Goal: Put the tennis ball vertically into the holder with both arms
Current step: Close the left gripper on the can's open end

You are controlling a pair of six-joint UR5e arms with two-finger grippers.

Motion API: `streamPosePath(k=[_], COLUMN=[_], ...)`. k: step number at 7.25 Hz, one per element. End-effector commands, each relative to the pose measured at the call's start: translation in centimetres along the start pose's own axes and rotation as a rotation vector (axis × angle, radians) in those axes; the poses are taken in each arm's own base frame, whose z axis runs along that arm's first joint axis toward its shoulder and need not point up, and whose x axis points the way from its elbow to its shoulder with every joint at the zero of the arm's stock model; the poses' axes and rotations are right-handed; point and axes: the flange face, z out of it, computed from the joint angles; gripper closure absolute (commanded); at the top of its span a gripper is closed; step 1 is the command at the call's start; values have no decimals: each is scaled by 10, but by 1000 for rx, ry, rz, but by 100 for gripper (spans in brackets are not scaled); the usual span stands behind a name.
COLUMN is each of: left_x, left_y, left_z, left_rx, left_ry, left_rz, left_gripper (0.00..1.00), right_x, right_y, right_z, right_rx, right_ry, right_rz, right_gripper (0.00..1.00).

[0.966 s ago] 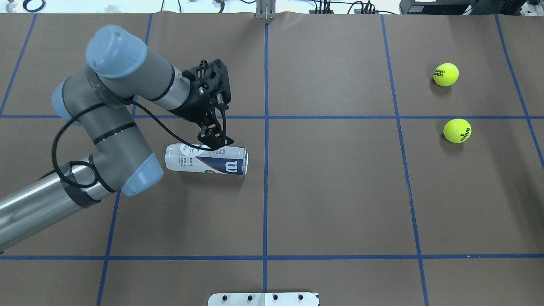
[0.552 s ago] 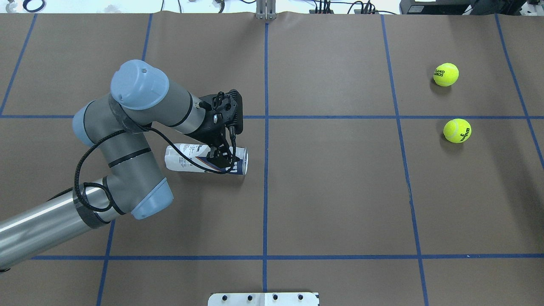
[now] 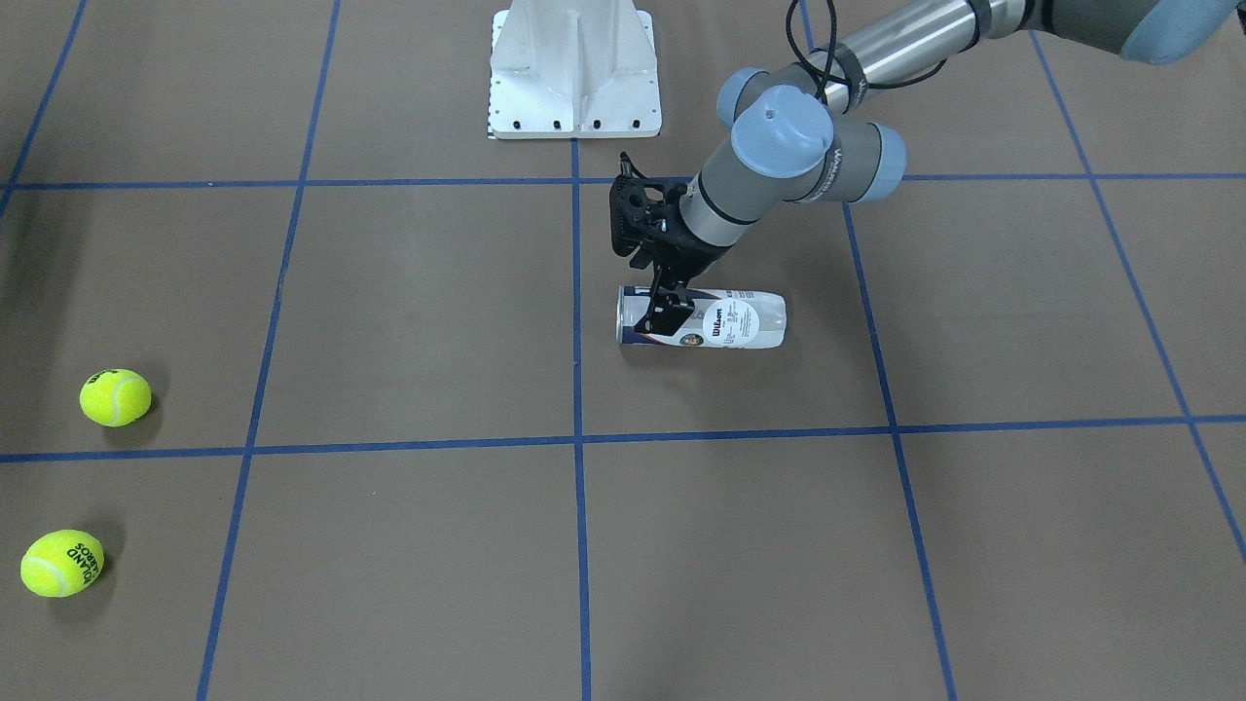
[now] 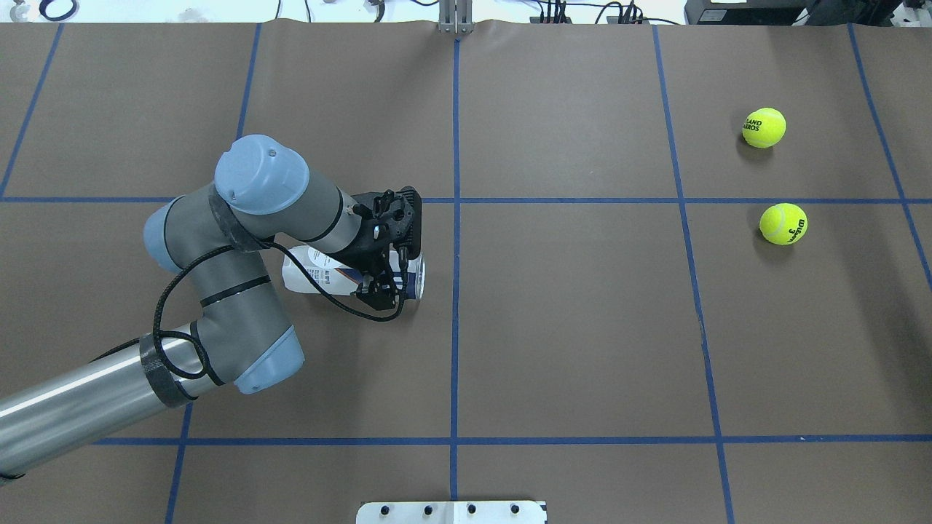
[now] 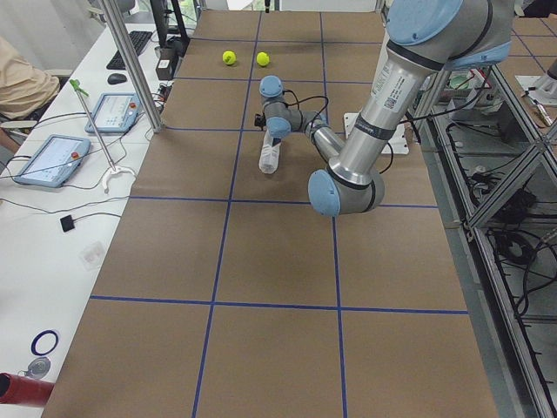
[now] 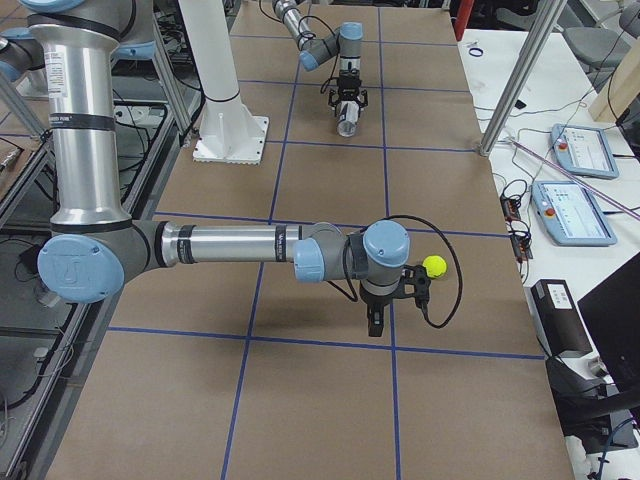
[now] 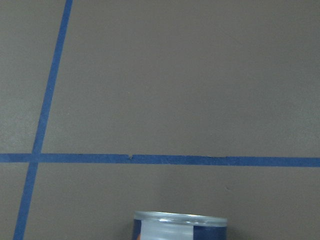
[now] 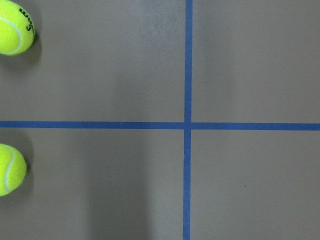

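Observation:
The holder (image 4: 314,273), a clear Wilson can with a navy and white label, lies on its side left of the table's centre, with its open end toward the centre line. My left gripper (image 4: 384,280) is open and hovers just above the can near that open end. The can's rim shows at the bottom of the left wrist view (image 7: 180,225). Two yellow tennis balls (image 4: 764,127) (image 4: 783,223) lie at the far right. My right gripper (image 6: 378,320) shows only in the exterior right view, next to a ball (image 6: 433,266); it is open.
The white bolted base (image 4: 451,511) sits at the near middle edge. Blue tape lines (image 4: 455,327) cross the brown table cover. Both balls show at the left edge of the right wrist view (image 8: 12,32). A desk with tablets (image 6: 580,150) runs along the table's far side.
My left arm has swung toward the robot and lowered. The gripper moved from the can's far side to just above it near the open end. The can and balls have not moved.

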Motion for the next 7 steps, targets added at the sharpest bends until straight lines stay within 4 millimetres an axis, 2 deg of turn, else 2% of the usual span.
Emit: streamPosePath(k=[1,6,7], left_x=[3,-2,8], left_y=[-3,5,4], left_z=[6,22,32], left_rx=[-3,-38,-48], left_ry=[6,-19,-17], left_rz=[1,-11,-6], left_gripper=[0,0,0], right_x=[0,0,1], right_y=[0,0,1], right_z=[0,0,1], right_rx=[0,0,-1], right_ry=[0,0,0], right_rz=[0,0,1], right_gripper=[0,0,0])
